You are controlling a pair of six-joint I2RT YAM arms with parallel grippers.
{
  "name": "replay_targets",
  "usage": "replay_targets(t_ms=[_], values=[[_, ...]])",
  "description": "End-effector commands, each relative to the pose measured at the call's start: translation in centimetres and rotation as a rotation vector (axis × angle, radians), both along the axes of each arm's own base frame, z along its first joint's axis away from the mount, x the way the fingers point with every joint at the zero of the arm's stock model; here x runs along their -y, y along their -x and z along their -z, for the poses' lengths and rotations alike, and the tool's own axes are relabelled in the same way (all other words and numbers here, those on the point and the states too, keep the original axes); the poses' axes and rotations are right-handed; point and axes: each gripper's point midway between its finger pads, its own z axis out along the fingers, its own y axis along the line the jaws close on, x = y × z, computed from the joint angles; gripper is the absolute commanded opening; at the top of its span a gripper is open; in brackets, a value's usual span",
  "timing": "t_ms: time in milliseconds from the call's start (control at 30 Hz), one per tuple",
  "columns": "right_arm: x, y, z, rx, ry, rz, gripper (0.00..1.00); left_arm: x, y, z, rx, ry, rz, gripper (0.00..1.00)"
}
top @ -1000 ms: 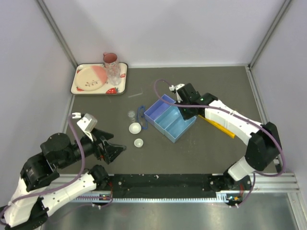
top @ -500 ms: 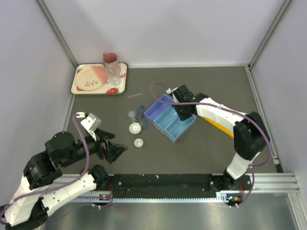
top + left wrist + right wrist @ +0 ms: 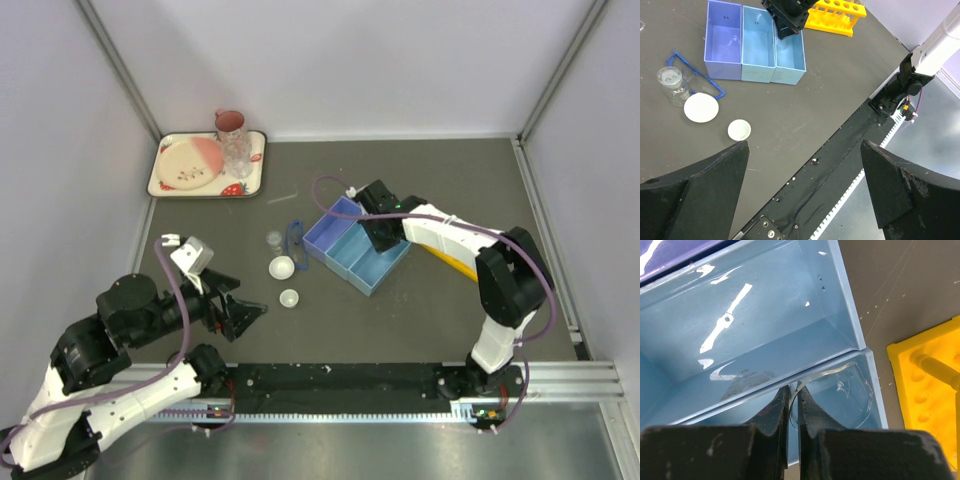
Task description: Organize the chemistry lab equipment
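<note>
Over the blue divided tray (image 3: 330, 232), at the end compartment nearest the yellow tube rack (image 3: 836, 22), the right gripper (image 3: 794, 397) points down, its jaws pinched together on the rim of a clear round glass vessel (image 3: 850, 390) inside that compartment. On the tray's opposite side, on the dark desk (image 3: 450, 180), lie the blue-rimmed goggles (image 3: 695, 75) just beside it, then a small clear beaker (image 3: 671, 82) and two small white round dishes (image 3: 701, 107). The left gripper (image 3: 803, 147) hangs beyond those dishes, well apart from the tray, its jaws spread wide and holding nothing.

Bright even light, glare on tray (image 3: 726, 320)
</note>
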Motion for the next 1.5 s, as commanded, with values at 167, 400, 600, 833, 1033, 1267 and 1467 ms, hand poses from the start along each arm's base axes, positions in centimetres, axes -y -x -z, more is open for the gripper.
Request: replay_targets(t_ms=[167,400,600,833,1033,1267,1467], values=[[0.7,-1.5,-0.5,0.051,0.036,0.032,0.22,0.6,-0.7,-0.4,0.020,0.000,-0.002,0.99],[0.6,-1.0,-2.4,0.071,0.026,0.033,0.32,0.6,-0.7,-0.2,0.016,-0.001,0.000,0.99],[-0.7,-0.1,-8.2,0.150,0.026,-0.004,0.39,1.0,-0.7,0.0,0.010,0.004,0.008,0.99],[-5.4,2.9,-14.7,0.187,-0.098,-0.111,0.54,1.1,-1.0,-0.1,0.010,0.010,-0.003,0.99],[-11.4,2.6,-15.5,0.102,-0.261,-0.193,0.57,0.8,-1.3,-0.5,0.012,0.018,-0.031,0.99],[-19.0,1.1,-14.2,0.064,-0.325,-0.295,0.66,0.8,-1.3,-0.4,0.005,0.016,-0.034,0.99],[-23.0,0.2,-13.3,0.028,-0.399,-0.352,0.74,0.7,-1.2,-0.1,-0.003,0.016,-0.035,0.99]])
